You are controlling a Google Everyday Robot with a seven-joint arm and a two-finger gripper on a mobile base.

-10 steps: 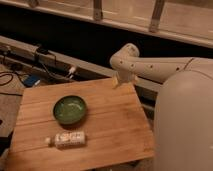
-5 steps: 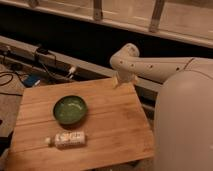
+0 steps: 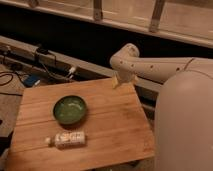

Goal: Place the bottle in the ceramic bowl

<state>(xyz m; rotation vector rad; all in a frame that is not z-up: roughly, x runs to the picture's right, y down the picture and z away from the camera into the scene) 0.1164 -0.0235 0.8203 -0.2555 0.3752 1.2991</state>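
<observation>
Camera view, near to far. Bottle (image 3: 67,139) lies on its side on the wooden table (image 3: 117,127), just on the near side of the ceramic bowl (image 3: 70,109), close to it but apart. The cap end seems to point left (too small to be sure). The bowl is empty, glossy green inside.

Gripper (image 3: 118,80) hangs beyond the bowl and to its right, over the table's far edge, well apart from both. It carries nothing. It is wide open.

Step in hand, as I judge it: reach and grasp, not yet begun.

Plan:
- Descend from above and grip across the bottle's short axis at mid-body, so it neither rolls nor pivots.
- Come in from the bowl's right to avoid clipping the rim.
- Lift clear of the rim, then release low: a bottle this long could perch on the edge.
</observation>
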